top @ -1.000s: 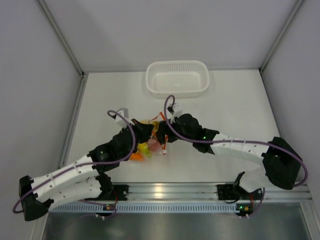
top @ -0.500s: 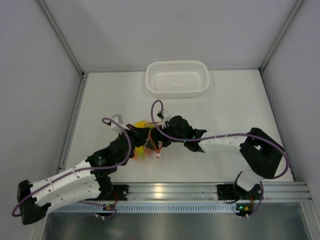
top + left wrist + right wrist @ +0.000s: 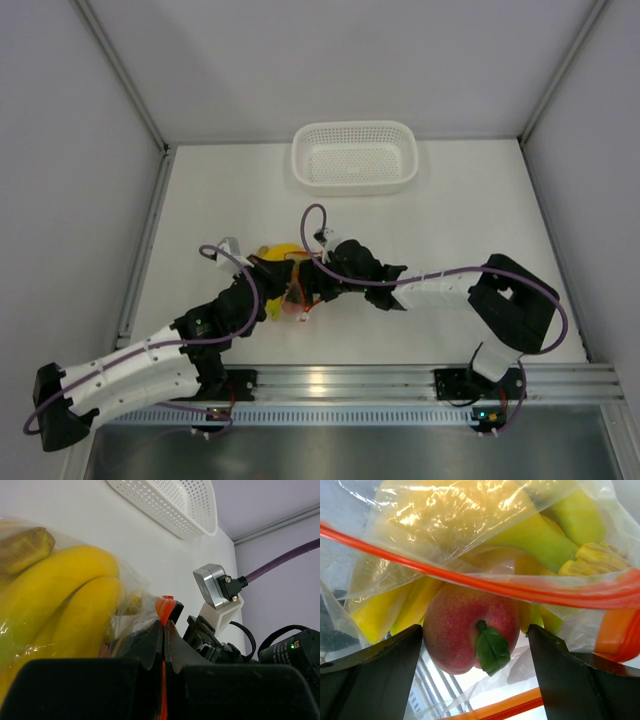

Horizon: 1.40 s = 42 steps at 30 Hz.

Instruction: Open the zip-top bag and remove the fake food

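Film of the zip-top bag point(image 3: 445, 510) looks thin, crinkly, slick and near weightless; I'd only trust the stiffer orange zip strip point(image 3: 470, 582) as a hold. Bag sits between both sets of fingers: left fingers point(image 3: 145, 647) pinched together on the strip, right fingers point(image 3: 375, 675) apart either side of the peach point(image 3: 470, 630), not touching. Peach looks hard, smooth, light; I'd grip across its belly. Right wrist view shows peach and bananas point(image 3: 540, 540); top view shows them partly hidden by the wrists. Only left wrist view shows the pinch.
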Tool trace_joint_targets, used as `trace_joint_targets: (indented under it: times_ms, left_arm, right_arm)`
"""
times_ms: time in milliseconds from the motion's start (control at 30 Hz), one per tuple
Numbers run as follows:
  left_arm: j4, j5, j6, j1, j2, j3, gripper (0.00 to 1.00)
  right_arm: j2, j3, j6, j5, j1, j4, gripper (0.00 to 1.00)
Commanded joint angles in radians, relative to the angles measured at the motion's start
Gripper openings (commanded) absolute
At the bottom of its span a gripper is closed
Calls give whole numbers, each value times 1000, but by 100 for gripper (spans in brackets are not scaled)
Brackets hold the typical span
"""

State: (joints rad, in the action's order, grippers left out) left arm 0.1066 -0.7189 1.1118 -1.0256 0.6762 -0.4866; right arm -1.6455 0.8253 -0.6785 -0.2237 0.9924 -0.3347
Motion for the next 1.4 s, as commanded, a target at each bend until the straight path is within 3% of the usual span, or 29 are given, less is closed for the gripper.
trace_joint_targets:
  times_ms: [0,200,233,267,433,500,667,767,933,1367]
  left_arm:
    - [-54,-50,26,-10,-10,9,0]
    - [-54,-100,46,-51,-13,26,0]
    - [-54,-117,49,-66,-13,29,0]
    - [-54,-125,51,-74,-13,31,0]
    - [-54,-172,60,-122,-15,37,0]
    - [-53,-188,60,-129,-17,37,0]
    - [-54,-194,59,-137,-27,45,0]
    - [-53,-205,62,-139,-53,63,0]
    - [-50,-211,48,-139,-86,86,0]
    - [-38,-197,-69,-139,-21,46,0]
  right_arm:
    - [6,-15,-68,9,29,-84,86]
    - [-29,-26,-147,0,37,-141,78]
    - [-37,-25,-159,12,38,-135,80]
    - [-45,-20,-167,17,41,-132,91]
    - [-83,-3,-197,40,55,-147,97]
    - [-91,-5,-205,50,57,-170,91]
    - [-77,-37,-230,60,58,-251,57]
    - [-66,-55,-231,60,58,-291,45]
    - [-43,-55,-190,75,57,-259,37]
    - [142,-35,-18,191,63,-24,33]
